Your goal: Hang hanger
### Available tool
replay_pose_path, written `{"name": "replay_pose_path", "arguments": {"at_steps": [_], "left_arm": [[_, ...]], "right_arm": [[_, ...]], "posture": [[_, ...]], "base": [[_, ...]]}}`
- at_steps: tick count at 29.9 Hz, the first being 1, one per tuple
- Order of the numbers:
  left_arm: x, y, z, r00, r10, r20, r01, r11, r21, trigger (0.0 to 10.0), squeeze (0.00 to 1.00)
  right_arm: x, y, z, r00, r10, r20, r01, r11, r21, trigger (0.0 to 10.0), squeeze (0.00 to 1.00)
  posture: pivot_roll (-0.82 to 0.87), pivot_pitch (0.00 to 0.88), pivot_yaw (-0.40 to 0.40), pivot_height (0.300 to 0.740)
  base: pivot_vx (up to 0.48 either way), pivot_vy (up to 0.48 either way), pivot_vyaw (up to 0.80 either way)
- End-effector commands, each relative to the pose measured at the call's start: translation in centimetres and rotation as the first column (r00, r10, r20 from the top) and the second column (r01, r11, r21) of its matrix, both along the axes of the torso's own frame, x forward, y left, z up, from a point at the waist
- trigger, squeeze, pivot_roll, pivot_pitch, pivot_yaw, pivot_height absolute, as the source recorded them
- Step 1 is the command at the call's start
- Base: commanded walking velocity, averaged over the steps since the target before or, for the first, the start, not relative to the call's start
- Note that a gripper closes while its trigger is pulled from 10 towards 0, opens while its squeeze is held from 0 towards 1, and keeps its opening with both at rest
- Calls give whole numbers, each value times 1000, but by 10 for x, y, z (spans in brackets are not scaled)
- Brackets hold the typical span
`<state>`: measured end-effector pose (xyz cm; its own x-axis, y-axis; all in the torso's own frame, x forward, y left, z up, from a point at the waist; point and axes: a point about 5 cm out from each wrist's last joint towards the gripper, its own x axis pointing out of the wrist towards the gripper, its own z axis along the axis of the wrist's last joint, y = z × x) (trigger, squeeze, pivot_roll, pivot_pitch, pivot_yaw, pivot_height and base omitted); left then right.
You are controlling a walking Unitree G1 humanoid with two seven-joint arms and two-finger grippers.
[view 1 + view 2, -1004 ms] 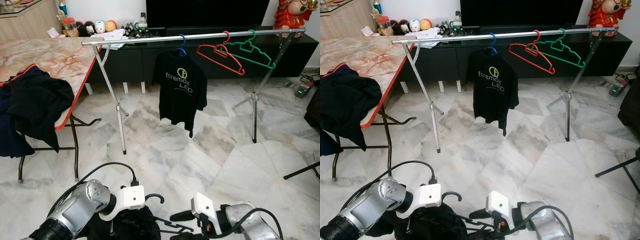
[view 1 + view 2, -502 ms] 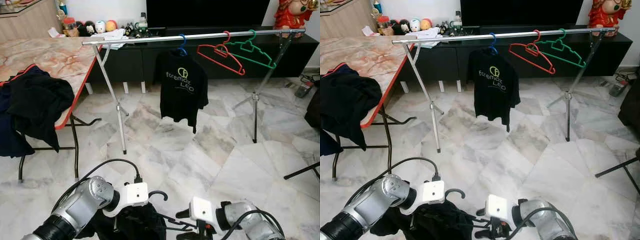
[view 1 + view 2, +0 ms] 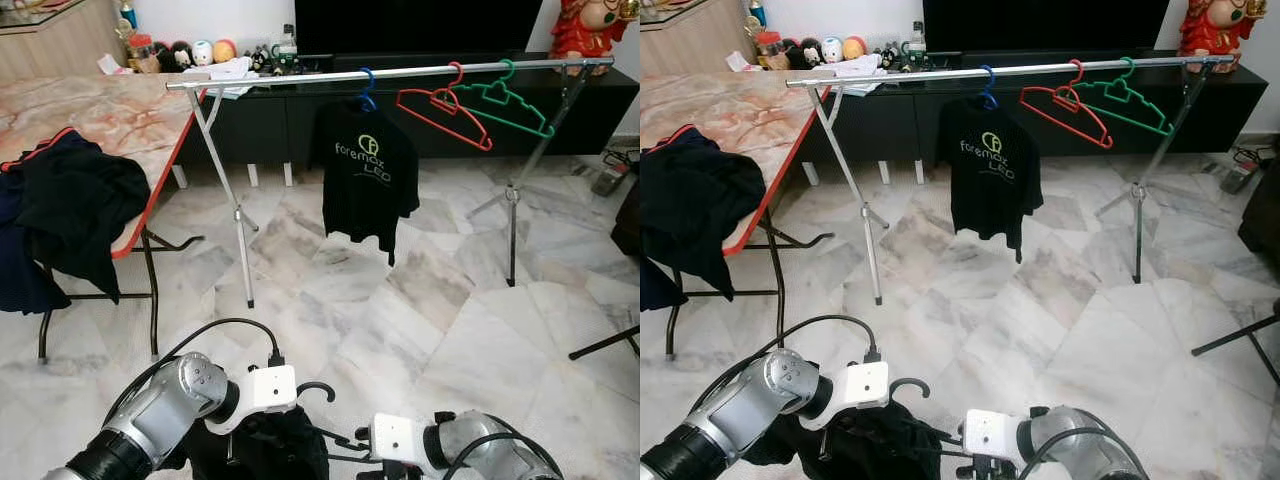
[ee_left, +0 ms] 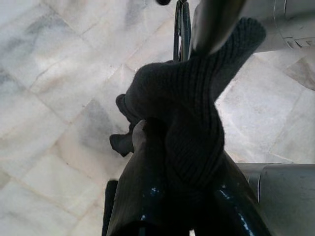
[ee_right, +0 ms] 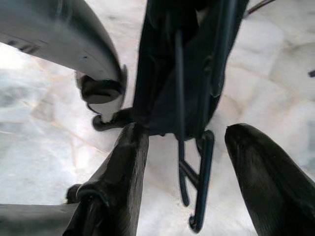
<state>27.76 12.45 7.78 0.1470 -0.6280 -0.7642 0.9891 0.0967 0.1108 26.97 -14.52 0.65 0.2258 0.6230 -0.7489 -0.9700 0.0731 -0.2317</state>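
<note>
1. Low by my chest, left pincer (image 4: pixel 162 147) pinches the dark garment (image 3: pixel 865 440) on the black hanger (image 3: pixel 908 385).
2. Right pincer (image 5: pixel 184 147) spread beside it.
3. Risk: cloth slips off before reaching the rail (image 3: pixel 400 73), well apart.

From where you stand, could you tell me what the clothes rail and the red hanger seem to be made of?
The clothes rail looks like bare metal tube: silvery with a dull shine. The red hanger looks like moulded plastic: even, glossy colour, though coated wire can't be ruled out.
</note>
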Motion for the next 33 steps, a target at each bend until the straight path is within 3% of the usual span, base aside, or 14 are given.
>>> {"name": "replay_pose_path", "arguments": {"at_steps": [1, 18, 23, 28, 29, 30, 33], "left_arm": [[1, 0, 5, 1000, -24, 16, 23, 1000, 17, 0, 0], [0, -4, 9, 999, -38, 27, 38, 999, 12, 0, 0], [0, -6, 11, 999, -42, 33, 42, 999, 8, 0, 0], [0, -6, 11, 999, -42, 33, 42, 999, 8, 0, 0], [0, -6, 11, 999, -42, 33, 41, 999, 7, 0, 0], [0, -6, 11, 999, -41, 33, 41, 999, 7, 0, 0], [0, -6, 11, 999, -41, 33, 41, 999, 8, 0, 0]], "right_arm": [[0, 4, -1, 1000, 12, 17, -12, 1000, -10, 10000, 0], [-8, 13, -20, 999, -25, 22, 26, 998, -58, 10000, 0], [-10, 7, -26, 996, -23, 85, 34, 992, -125, 10000, 0], [-10, 5, -26, 995, -36, 88, 47, 990, -130, 10000, 0], [-10, 5, -27, 996, -39, 82, 50, 990, -130, 2824, 0], [-10, 5, -27, 996, -41, 79, 51, 990, -131, 0, 0], [-11, 4, -27, 996, -43, 74, 52, 990, -132, 0, 0]], "posture": [[3, 107, 44, 740], [21, 107, 45, 740], [22, 108, 45, 740], [23, 108, 46, 740], [23, 108, 46, 740], [23, 108, 46, 740], [23, 108, 46, 740]], "base": [[0, 0, 0], [0, 0, 0], [0, 0, 0], [0, 0, 0], [0, 0, 0], [0, 0, 0], [0, 0, 0]]}}
